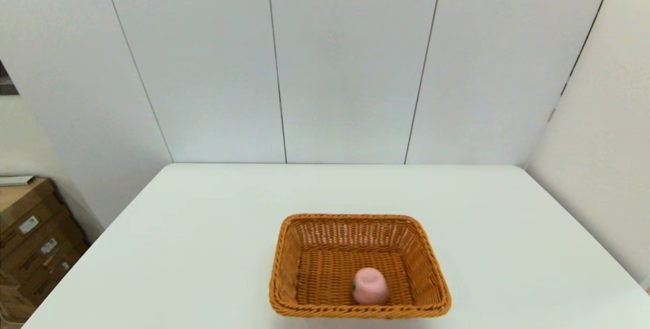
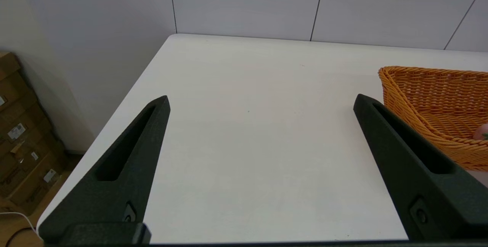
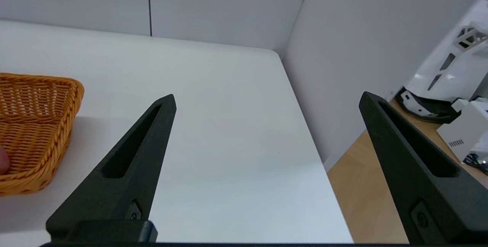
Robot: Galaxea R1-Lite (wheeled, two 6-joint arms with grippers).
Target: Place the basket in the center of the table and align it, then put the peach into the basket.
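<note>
Your left gripper (image 2: 261,102) has its fingers (image 2: 126,163) spread wide with nothing between them but bare tabletop (image 2: 248,132); in the left wrist view the basket (image 2: 431,102) sits at the right edge of the frame, just past one finger and apart from it. Your right gripper (image 3: 267,100) is the same: fingers (image 3: 126,163) wide apart and empty, and in the right wrist view the basket shows at the left edge of the frame, with the tabletop's edge and the floor at the lower right. Neither arm shows in the head view, so both look to be back off the work.

In the head view the basket stands in the lower centre of the frame, near the tabletop's front edge and roughly square to it. The peach (image 1: 370,286) lies inside on the woven floor, toward the basket's near wall, its green mark at its left.

Judged from this, both steps look done. What could go wrong from here comes from you. If you swing either arm inward low, a finger could catch the flared rim and skew the basket or shove it toward the front edge. A knock could also roll the peach, since it rests loose. Whether the basket is truly centred front to back, you cannot tell for sure.
</note>
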